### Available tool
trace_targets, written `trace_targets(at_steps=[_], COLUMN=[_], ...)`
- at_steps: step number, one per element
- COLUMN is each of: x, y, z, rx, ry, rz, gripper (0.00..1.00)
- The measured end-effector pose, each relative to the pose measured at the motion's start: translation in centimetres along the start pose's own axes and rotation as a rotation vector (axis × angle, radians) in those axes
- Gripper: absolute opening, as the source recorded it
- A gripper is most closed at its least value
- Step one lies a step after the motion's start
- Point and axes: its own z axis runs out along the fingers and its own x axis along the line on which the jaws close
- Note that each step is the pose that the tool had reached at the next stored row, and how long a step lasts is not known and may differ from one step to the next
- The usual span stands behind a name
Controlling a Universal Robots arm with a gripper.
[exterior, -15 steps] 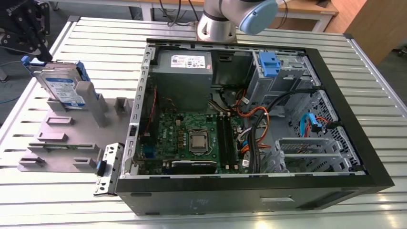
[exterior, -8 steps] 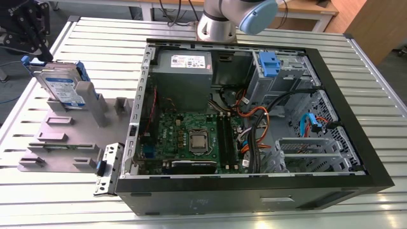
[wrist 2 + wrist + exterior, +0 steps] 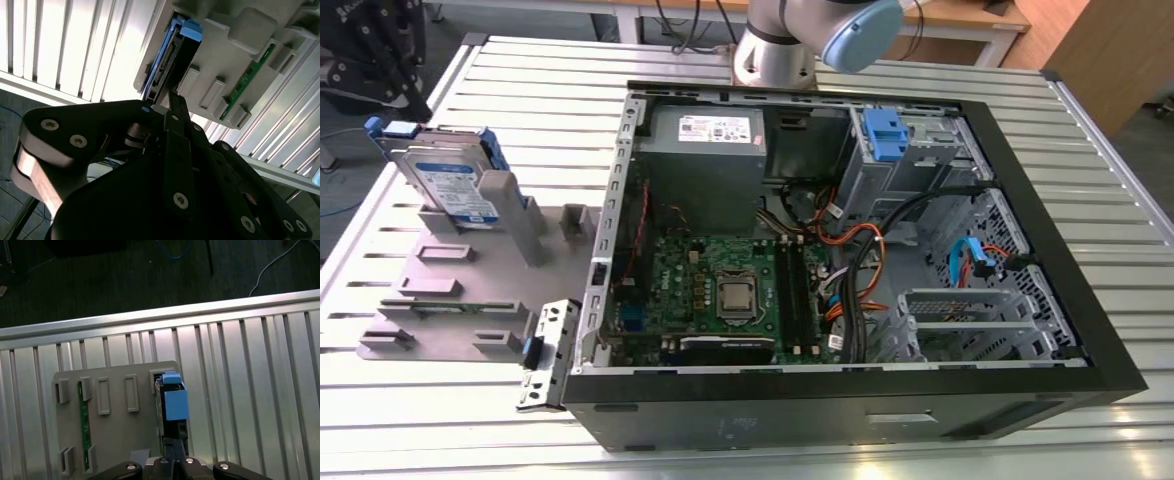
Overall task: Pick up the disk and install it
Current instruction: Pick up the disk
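Silver disk (image 3: 454, 185) upright in grey holder (image 3: 440, 300), black end effector (image 3: 173, 444) close by, fully closed, holding nothing

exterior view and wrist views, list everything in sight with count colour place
disk: one, silver with blue rails, standing on edge in the fixture plate, exterior view's left
fixture plate: one, grey, on the table beside the computer case
circuit strip: one, green, in the fixture plate
computer case: one, black, open, mid table
power supply: one, grey, inside the case
motherboard: one, green, inside the case
drive cage: one, metal with blue tab, inside the case
table: one, silvery slats, under everything
arm: one, silver with pale blue cap, beyond the case
end effector: one, black, shut, aimed at the disk
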Motion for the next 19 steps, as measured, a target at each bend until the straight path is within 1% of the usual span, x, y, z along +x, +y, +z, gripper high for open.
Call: trace_targets(at_steps=[19], x=[-0.18], y=[0.09], z=[-4.25], rx=[0.0000], ry=[0.0000], rz=[0.000], gripper=[0.11])
